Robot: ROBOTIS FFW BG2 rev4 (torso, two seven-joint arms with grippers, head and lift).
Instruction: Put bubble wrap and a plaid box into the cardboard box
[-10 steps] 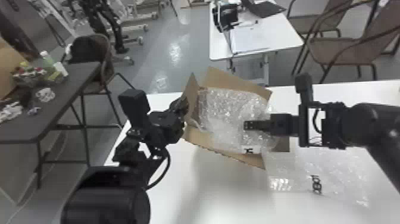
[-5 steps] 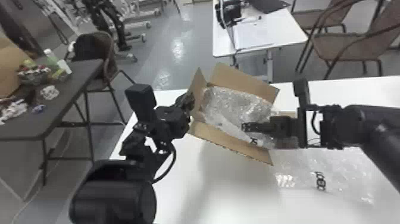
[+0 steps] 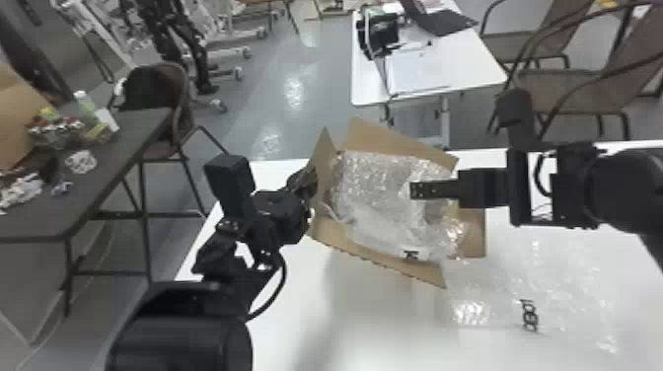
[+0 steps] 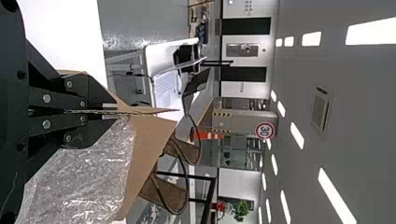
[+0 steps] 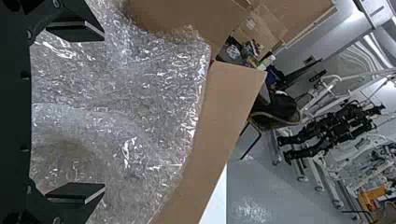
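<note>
L tool (image 3: 303, 181) clenched flap (image 3: 323, 165) of cardboard box (image 3: 475, 237); R tool (image 5: 103, 112), spread above box, risked snagging bubble wrap (image 3: 375, 187) w/ fingers.

the brown cardboard box (image 3: 377, 144) stands open on the white surface (image 3: 380, 320), flaps up, crumpled clear bubble wrap (image 3: 377, 185) filling its mouth; a flatter clear sheet (image 3: 572, 281) lies just beside it
</note>
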